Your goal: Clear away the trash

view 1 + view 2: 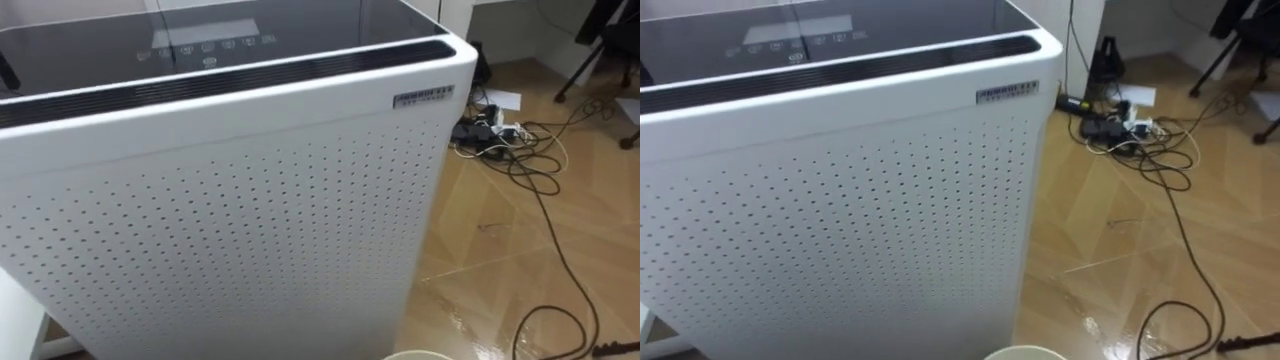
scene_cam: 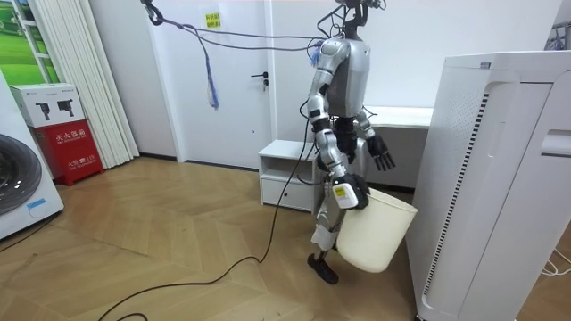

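Observation:
In the room view I stand close in front of a tall white perforated appliance (image 2: 500, 178), facing it. My right hand (image 2: 348, 192) is shut on the rim of a cream bucket (image 2: 375, 234) that hangs tilted at my thigh. Its rim (image 1: 420, 355) peeks in at the bottom edge of the eye views. My left hand (image 2: 382, 159) hangs open at waist height, apart from the bucket. A white scrap of paper (image 1: 500, 99) lies on the wooden floor beyond the appliance, beside a tangle of cables.
The appliance (image 1: 230, 220) stands right before me, with a dark control panel on top. Black cables and a power strip (image 1: 485, 135) sprawl over the floor to its right, with tripod legs (image 1: 590, 55) further off. A low white cabinet (image 2: 285, 174) stands behind me.

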